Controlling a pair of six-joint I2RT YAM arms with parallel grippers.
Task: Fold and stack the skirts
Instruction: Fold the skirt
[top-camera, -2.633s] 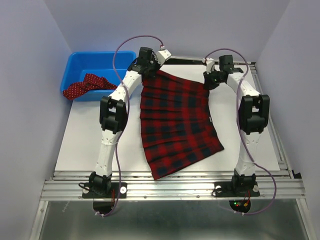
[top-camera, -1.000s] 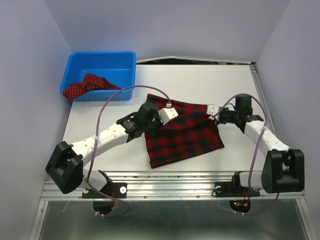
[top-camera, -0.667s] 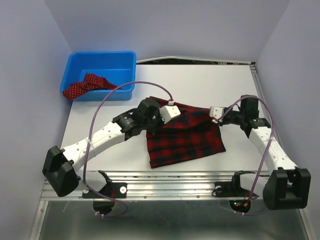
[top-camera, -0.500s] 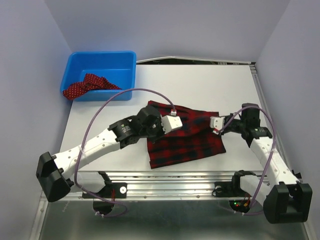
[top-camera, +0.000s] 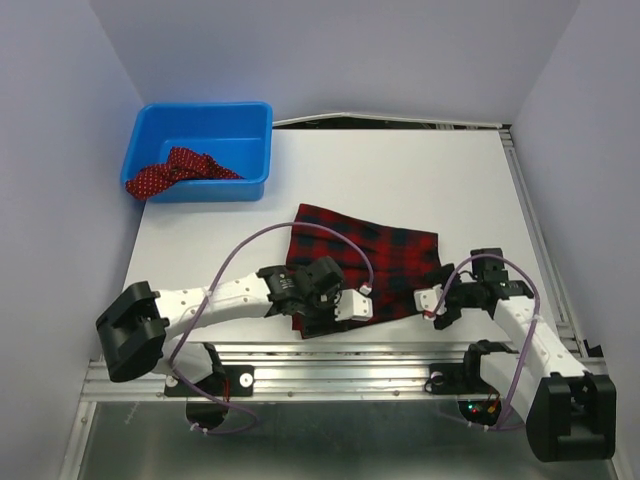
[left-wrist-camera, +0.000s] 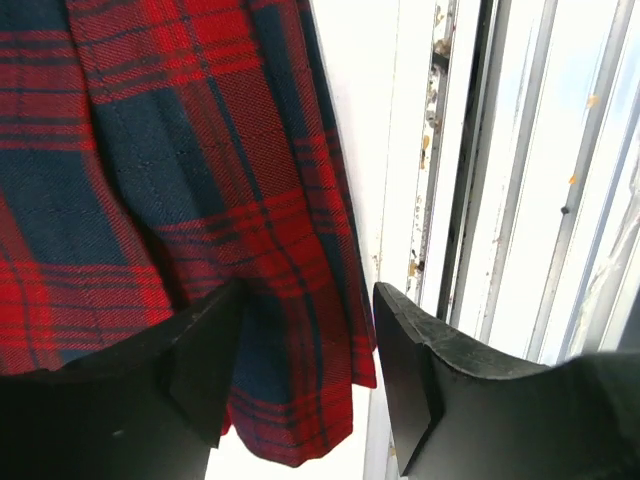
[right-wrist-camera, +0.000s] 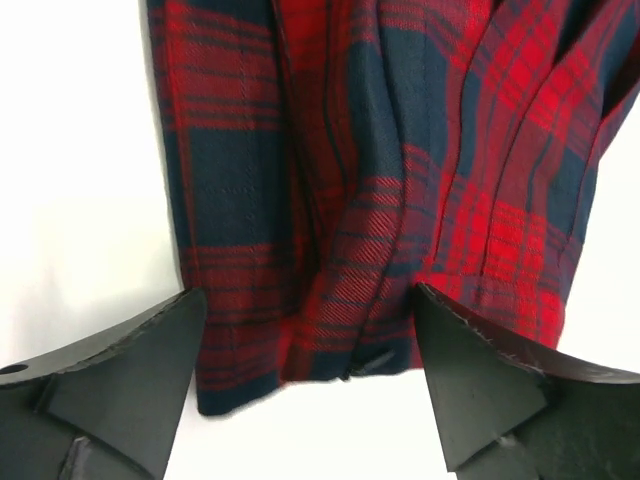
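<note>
Cut off by the top and left edges of the left wrist view: most of the pleated red-and-navy tartan plaid cloth skirt (left-wrist-camera: 150, 130) ahead of the left gripper (left-wrist-camera: 308, 300). Cut off at the bottom edge: the roots of both black fingers (left-wrist-camera: 200, 380). No telling there of contact between pads and cloth. Likewise ahead of the right gripper (right-wrist-camera: 310, 295): cropped at the top edge. From above, poking out just in front of the left gripper: that skirt's nearest corner. Well apart from both grippers, beyond the left one, too bunched to tell waist from hem: the dark red white-dotted cloth skirt (top-camera: 175, 170) draped over the wall of the blue plastic bin (top-camera: 205, 125).
</note>
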